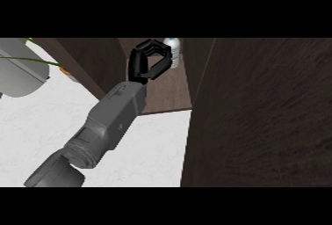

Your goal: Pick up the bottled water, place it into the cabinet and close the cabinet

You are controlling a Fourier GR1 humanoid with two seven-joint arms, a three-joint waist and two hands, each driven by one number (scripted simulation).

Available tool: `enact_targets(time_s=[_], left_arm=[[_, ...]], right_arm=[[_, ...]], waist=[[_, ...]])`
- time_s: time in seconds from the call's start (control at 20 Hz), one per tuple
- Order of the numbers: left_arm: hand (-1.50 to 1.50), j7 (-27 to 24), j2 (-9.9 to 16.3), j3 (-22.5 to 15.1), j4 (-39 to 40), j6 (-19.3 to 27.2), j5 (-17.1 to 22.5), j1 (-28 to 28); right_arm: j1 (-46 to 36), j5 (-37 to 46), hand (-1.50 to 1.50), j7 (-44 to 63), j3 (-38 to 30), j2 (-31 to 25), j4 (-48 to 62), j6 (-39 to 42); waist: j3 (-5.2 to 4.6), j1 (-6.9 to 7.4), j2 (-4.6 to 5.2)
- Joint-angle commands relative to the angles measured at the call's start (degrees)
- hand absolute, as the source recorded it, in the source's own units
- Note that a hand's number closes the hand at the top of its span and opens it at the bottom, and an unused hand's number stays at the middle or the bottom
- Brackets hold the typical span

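The bottled water [174, 46], clear with a white cap, stands upright inside the open cabinet [170, 97], near its back at the top of the head view. My left hand [146, 59] reaches into the cabinet from the lower left on its grey forearm. Its fingers arch over to the bottle's left side and its thumb comes up from below, so the hand is curled against the bottle. The hand hides only the bottle's left edge. My right hand does not show.
The open cabinet door [259, 114], dark wood, fills the right side close to me. The cabinet's left wall [88, 66] stands beside the forearm. A white counter [149, 149] lies below, with a grey rounded appliance [19, 70] and a green stem at far left.
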Motion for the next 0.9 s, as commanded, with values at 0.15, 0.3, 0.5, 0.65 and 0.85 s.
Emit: enact_targets(time_s=[0.15, 0.3, 0.5, 0.65, 0.85], left_arm=[[1.5, 0.18, -0.04, 0.89, -2.83, -3.73, 0.56, 3.3], [1.5, -1.02, -0.04, -1.74, -8.65, -3.67, 0.38, 9.92], [1.5, -1.71, -0.04, -2.71, -12.42, -7.23, 1.12, 14.66], [1.5, 0.15, -0.04, -3.66, -19.29, -7.01, 1.84, 17.33], [1.5, -2.22, -0.03, -4.71, -20.9, -11.39, 0.07, 23.77]], right_arm=[[-0.5, 0.2, -1.5, -0.32, -1.47, -1.23, 1.77, 2.22], [0.46, -0.61, -1.5, 3.29, -0.53, -1.72, -2.98, 0.35], [1.85, -2.37, -1.5, 4.72, -1.68, -1.07, -5.32, 0.03], [6.23, -2.27, 1.5, 4.71, -1.57, 1.8, -8.04, 3.03], [3.91, -3.54, 1.5, 10.09, 0.89, -1.11, -12.17, -0.49]], waist=[[0.04, 2.56, -0.94], [0.02, 2.74, -1.37], [0.02, 4.16, -1.77], [0.07, 5.29, -2.29], [0.02, 6.12, -2.24]])
